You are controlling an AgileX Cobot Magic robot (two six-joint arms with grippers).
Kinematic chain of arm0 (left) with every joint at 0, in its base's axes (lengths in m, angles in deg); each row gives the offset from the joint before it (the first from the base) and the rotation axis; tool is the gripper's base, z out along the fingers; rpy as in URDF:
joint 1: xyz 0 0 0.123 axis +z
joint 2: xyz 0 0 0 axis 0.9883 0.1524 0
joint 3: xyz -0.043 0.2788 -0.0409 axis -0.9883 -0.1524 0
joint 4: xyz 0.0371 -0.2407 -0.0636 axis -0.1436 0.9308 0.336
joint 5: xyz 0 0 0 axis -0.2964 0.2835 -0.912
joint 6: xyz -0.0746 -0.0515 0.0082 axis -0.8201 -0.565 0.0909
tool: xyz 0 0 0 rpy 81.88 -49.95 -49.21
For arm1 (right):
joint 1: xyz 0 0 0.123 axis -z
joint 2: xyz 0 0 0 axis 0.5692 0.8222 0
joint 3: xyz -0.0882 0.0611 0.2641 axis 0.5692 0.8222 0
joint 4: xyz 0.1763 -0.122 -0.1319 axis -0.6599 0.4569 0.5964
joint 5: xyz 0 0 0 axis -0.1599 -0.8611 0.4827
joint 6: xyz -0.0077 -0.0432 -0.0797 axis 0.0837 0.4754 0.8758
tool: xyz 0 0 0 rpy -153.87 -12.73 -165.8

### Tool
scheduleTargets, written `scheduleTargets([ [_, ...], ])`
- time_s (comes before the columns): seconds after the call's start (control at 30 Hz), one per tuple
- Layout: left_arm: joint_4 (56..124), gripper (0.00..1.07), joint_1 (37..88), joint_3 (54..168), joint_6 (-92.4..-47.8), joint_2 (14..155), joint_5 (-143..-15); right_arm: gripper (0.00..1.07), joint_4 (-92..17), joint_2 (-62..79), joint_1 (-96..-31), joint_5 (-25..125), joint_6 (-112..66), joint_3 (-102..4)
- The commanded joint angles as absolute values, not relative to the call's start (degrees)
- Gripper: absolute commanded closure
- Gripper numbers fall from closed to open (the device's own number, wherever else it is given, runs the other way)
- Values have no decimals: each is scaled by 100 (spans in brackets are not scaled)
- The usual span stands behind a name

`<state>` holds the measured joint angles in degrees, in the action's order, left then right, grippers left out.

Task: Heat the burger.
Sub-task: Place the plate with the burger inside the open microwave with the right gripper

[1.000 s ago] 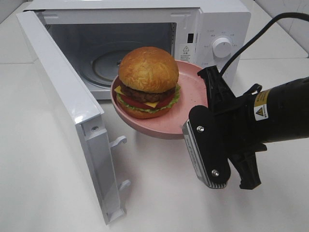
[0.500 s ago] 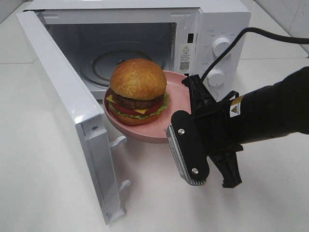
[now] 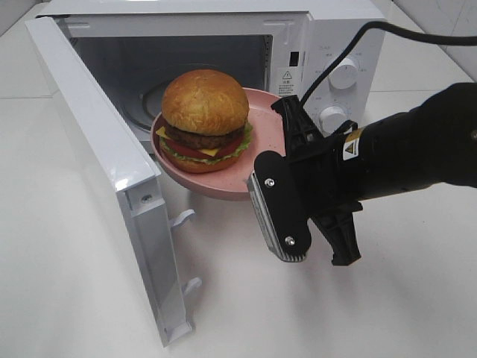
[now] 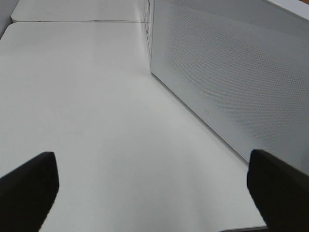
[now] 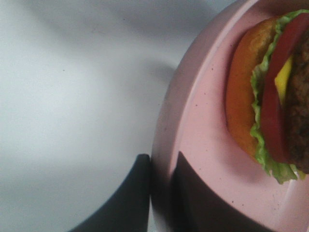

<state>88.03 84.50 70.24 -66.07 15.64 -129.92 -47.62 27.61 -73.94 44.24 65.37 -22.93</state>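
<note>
The burger (image 3: 205, 119), with a golden-brown bun, dark patty, cheese, tomato and lettuce, stands on a pink plate (image 3: 231, 186). The plate is held in the air just in front of the open microwave (image 3: 328, 45), at its cavity mouth. My right gripper (image 3: 289, 123) is shut on the plate's right rim. In the right wrist view the gripper (image 5: 161, 193) pinches the plate rim (image 5: 203, 121), with the burger (image 5: 270, 106) close beside it. My left gripper (image 4: 154, 193) is open and empty over the white table, and is out of the exterior view.
The microwave door (image 3: 97, 149) is swung wide open on the left and reaches toward the table's front. Its outer face (image 4: 231, 82) shows close to the left gripper. The glass turntable (image 3: 149, 97) lies inside the cavity. The knobs (image 3: 343, 73) are on the right panel.
My right gripper has carried the plate and burger left and up, closer to the microwave opening. The door has not moved.
</note>
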Motion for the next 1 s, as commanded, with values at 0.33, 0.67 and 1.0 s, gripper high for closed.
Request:
scheduleTargets([
  [0.33,8826,9,8450,7024,-6607,1501,-12912,105,-4705,3088,-7263,4647,6577,-2848],
  [0.67,8826,9,8450,7024,-6607,1501,-12912,105,-4728,3460,-7114,4275,6577,-3301],
  [1.0,8826,9,8450,7024,-6607,1501,-12912,104,-4665,3798,-6976,4109,6743,-3754],
])
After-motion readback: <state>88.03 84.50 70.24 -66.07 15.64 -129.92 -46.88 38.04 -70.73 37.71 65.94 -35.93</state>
